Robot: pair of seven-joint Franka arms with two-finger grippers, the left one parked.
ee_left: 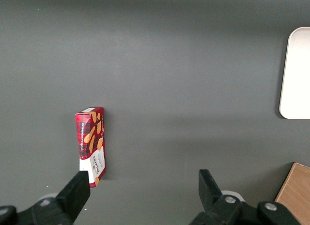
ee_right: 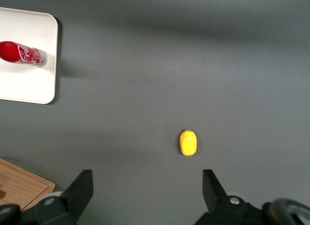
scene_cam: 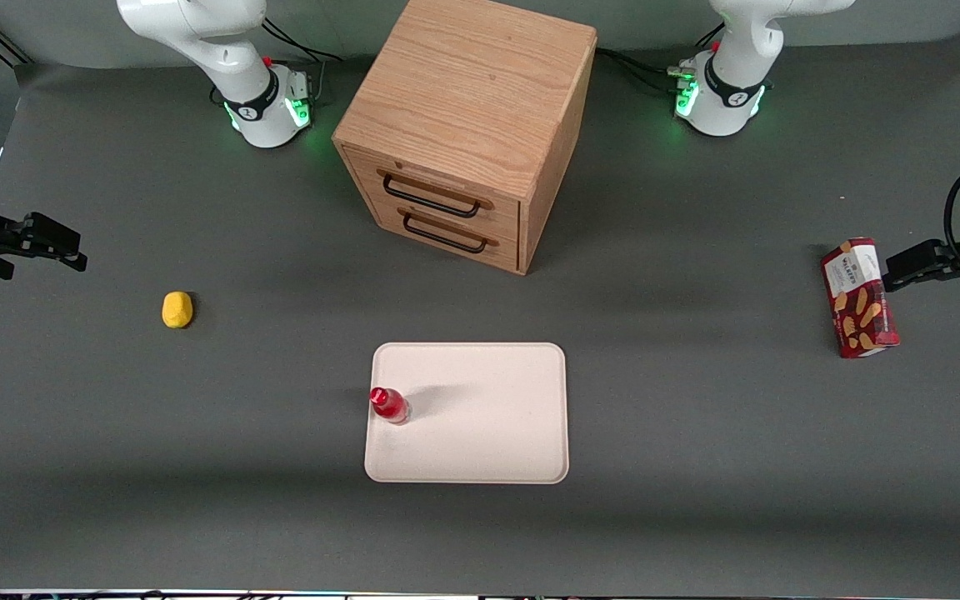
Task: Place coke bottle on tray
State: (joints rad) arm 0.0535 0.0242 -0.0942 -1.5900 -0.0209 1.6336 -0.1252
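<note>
Where the front view takes in the whole grey tabletop (scene_cam: 697, 467), the coke bottle (scene_cam: 388, 405) stands upright on the tray (scene_cam: 488, 417), just inside the tray's edge toward the working arm's end. The tray lies in front of the wooden drawer cabinet (scene_cam: 467, 125), nearer to the camera. A yellow rounded lump (scene_cam: 177, 309) sits well apart from the tray toward the working arm's end, and a red snack box (scene_cam: 859, 297) lies toward the parked arm's end. The right arm's gripper (scene_cam: 51, 246) hangs at the working arm's end of the tabletop, holding nothing. In the left wrist view, the red snack box (ee_left: 91, 145) lies flat on the tabletop, with a rounded corner of the tray (ee_left: 295, 74) and a corner of the cabinet (ee_left: 296, 193) at the edge. In the right wrist view, the jaws of the gripper (ee_right: 147, 188) are spread wide and empty above the bare tabletop, near the yellow lump (ee_right: 188, 142); the coke bottle (ee_right: 22, 54) shows on the tray (ee_right: 29, 84), well apart from the gripper.
</note>
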